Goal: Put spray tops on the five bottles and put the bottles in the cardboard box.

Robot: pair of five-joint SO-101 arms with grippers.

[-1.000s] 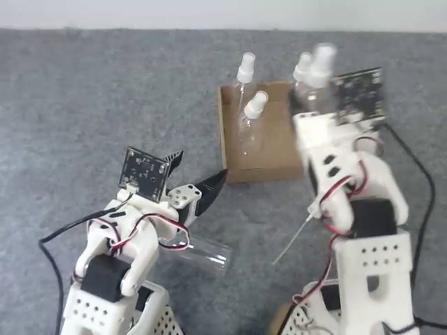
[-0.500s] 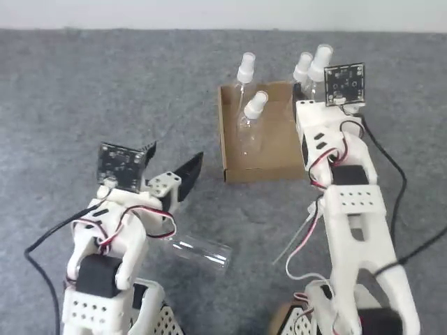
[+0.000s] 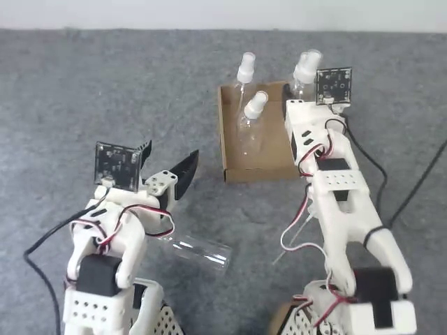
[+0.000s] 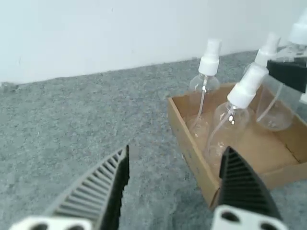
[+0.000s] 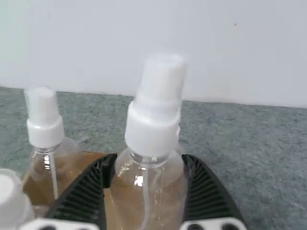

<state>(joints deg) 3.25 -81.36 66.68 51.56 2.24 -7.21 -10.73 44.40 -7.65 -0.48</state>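
- While the right hand (image 5: 148, 165) is clamped on a clear round plastic bottle (image 5: 149, 191) fitted with a white spray top (image 5: 156, 105), its two black jaws press the bottle's shoulders from either side.
- This held bottle stands upright at the far right corner of the shallow brown cardboard box (image 3: 225, 139).
- Three more clear bottles with white spray tops stand upright in the box. The far-left bottle (image 4: 204, 81) is at the far left corner. The middle bottle (image 4: 229, 122) is nearer the centre. The neighbour bottle (image 4: 271, 108) is just beside the held one.
- The left hand (image 3: 171, 150) hangs above the grey carpeted tabletop (image 3: 84, 84). Its jaws are wide apart and hold nothing. It is near the box's near left corner without touching it.
- A fifth clear bottle, the uncapped bottle (image 3: 199, 250), lies on its side on the tabletop. It is close to the left arm (image 3: 105, 244) and well apart from the box.
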